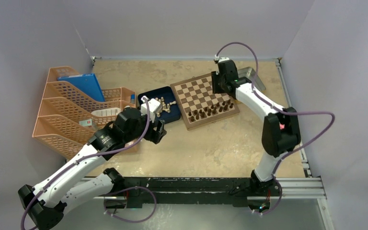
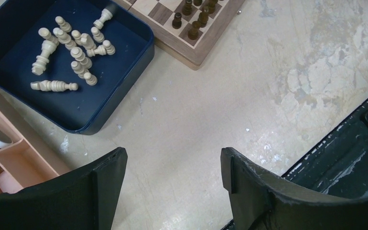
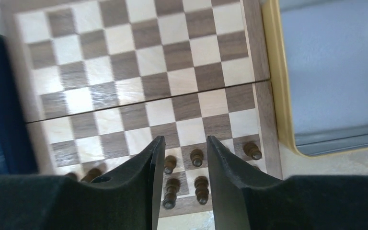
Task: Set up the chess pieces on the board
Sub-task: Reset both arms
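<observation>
The board (image 1: pixel 199 93) lies at the back middle of the table. Dark brown chess pieces (image 1: pixel 211 111) stand in two rows along its near edge. My right gripper (image 1: pixel 219 87) hovers over the board's right side. In the right wrist view it (image 3: pixel 184 141) is open. The dark pieces (image 3: pixel 197 157) show below the gap and none is held. The rest of the board (image 3: pixel 139 72) is bare. My left gripper (image 1: pixel 159 130) hangs open over bare table, near the tray. In its own view (image 2: pixel 172 158) nothing lies between the fingers. Cream pieces (image 2: pixel 72 48) lie tumbled in the dark blue tray (image 2: pixel 24 91).
The blue tray (image 1: pixel 151 93) touches the board's left side. A silver tin (image 1: pixel 249 74) with a yellowish rim (image 3: pixel 273 72) sits right of the board. Orange file trays (image 1: pixel 72 110) with a blue folder (image 1: pixel 84 86) fill the left. A black rail (image 1: pixel 196 184) runs along the front.
</observation>
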Robot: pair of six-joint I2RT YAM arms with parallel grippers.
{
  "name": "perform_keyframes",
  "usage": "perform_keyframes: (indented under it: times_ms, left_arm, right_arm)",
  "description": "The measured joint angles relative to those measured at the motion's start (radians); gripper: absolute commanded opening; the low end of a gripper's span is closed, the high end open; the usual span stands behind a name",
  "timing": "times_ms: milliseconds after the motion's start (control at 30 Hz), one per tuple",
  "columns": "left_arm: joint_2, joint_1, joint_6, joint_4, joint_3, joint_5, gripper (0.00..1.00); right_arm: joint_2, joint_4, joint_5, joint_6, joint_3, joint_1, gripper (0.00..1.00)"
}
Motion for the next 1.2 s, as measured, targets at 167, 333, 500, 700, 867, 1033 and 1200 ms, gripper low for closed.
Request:
perform_keyframes:
  times_ms: [167,333,500,700,867,1033,1200]
  left_arm:
    - [0.007,0.0,-0.029,0.0,0.002,-0.035,0.76]
    - [0.011,0.0,-0.085,-0.001,0.038,-0.051,0.76]
    - [0.006,0.0,-0.178,0.027,0.083,-0.051,0.76]
    - [-0.02,0.0,-0.309,0.067,0.089,-0.023,0.76]
    - [-0.046,0.0,-0.389,0.084,0.089,-0.024,0.77]
    - [-0.074,0.0,-0.414,0.079,0.089,-0.038,0.77]
    - [-0.102,0.0,-0.4,0.065,0.088,-0.043,0.77]
  right_arm:
    - [-0.162,0.091,-0.038,0.02,-0.086,0.002,0.51]
    - [-0.266,0.167,-0.08,0.039,-0.171,0.015,0.54]
    - [-0.372,0.178,-0.11,0.056,-0.259,0.038,0.7]
    - [-0.578,0.217,-0.174,0.112,-0.33,0.063,0.99]
    - [-0.717,0.259,-0.233,0.133,-0.384,0.064,0.99]
    - [-0.821,0.28,-0.256,0.152,-0.495,0.064,0.99]
    - [-0.89,0.294,-0.256,0.189,-0.575,0.064,0.99]
